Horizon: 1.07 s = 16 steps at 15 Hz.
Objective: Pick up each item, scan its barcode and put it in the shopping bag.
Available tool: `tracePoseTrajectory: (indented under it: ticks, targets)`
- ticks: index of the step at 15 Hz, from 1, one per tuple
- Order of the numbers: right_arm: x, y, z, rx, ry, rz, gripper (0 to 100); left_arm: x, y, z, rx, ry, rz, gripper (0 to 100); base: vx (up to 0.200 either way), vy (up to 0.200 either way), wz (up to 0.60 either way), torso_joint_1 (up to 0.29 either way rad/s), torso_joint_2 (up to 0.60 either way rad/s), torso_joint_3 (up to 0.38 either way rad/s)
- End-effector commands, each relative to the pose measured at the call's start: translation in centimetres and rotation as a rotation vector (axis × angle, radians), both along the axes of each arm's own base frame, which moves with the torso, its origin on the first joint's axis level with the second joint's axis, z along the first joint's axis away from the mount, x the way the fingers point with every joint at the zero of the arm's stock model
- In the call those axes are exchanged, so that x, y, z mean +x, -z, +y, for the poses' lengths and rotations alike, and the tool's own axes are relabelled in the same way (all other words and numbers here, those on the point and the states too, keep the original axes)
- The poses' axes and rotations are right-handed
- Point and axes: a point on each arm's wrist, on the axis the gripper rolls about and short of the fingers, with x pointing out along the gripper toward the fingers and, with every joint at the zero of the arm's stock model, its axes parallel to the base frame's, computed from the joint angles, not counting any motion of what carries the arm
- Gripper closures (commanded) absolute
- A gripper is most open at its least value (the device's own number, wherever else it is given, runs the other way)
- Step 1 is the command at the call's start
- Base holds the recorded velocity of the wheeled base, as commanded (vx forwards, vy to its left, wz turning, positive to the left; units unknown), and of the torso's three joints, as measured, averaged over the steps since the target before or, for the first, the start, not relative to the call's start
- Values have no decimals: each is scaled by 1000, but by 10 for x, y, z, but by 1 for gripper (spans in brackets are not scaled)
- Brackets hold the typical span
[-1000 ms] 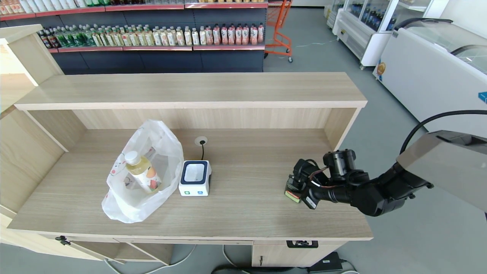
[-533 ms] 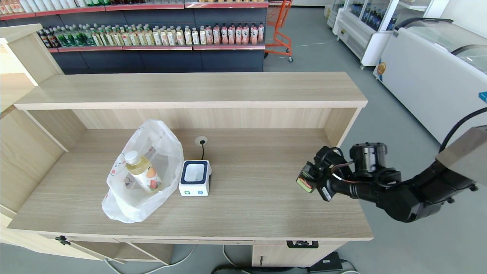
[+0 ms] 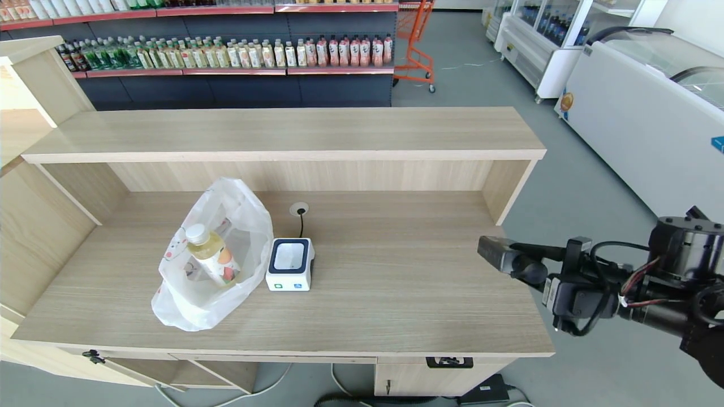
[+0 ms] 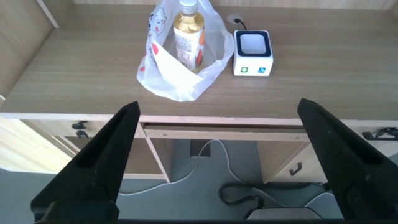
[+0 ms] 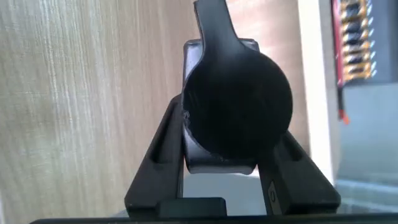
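Note:
A white plastic shopping bag (image 3: 186, 308) stands open on the left of the wooden counter (image 3: 384, 282). Inside it leans a yellow drink bottle (image 3: 210, 257) with a white cap. Just right of the bag sits the white barcode scanner (image 3: 290, 264), window facing up. My right gripper (image 3: 491, 252) hovers at the counter's right edge, far from the bag; it is part-open, with a dark object held in it. In the left wrist view my left gripper (image 4: 221, 162) is open and empty, raised in front of the counter's front edge, with the bag (image 4: 168, 81), bottle (image 4: 188, 34) and scanner (image 4: 252, 53) beyond it.
A raised ledge (image 3: 283, 133) runs along the counter's back, and a side wall (image 3: 509, 186) closes its right rear corner. A cable hole (image 3: 299, 209) lies behind the scanner. Drink shelves (image 3: 226, 53) stand beyond, with freezers (image 3: 639, 96) at the right.
My right arm has drawn back rightward from over the counter to its right edge, and the wrist has turned. Bag, bottle and scanner have stayed put.

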Motion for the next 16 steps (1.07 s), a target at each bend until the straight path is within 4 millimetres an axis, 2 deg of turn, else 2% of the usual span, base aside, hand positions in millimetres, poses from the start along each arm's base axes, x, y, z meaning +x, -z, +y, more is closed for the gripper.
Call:
tracePoseTrajectory:
  ticks: [1,3,5,7,10,13,16]
  targets:
    - [-20,-12,17,-207,-317,-285,100,0,0,0,-1,0,-1,0,0,0,0,0,0,0]
    - [-37,4,33,-374,-593,-387,100,0,0,0,-1,0,-1,0,0,0,0,0,0,0]
    - [-58,20,32,-471,-797,-393,100,0,0,0,-1,0,-1,0,0,0,0,0,0,0]
    - [-77,25,27,-518,-918,-411,100,0,0,0,-1,0,-1,0,0,0,0,0,0,0]
    - [-91,19,28,-467,-996,-480,100,0,0,0,-1,0,-1,0,0,0,0,0,0,0]
    - [-108,9,53,-388,-1158,-593,100,0,0,0,-1,0,-1,0,0,0,0,0,0,0]
    - [-121,-3,53,-382,-1177,-672,100,0,0,0,-1,0,-1,0,0,0,0,0,0,0]
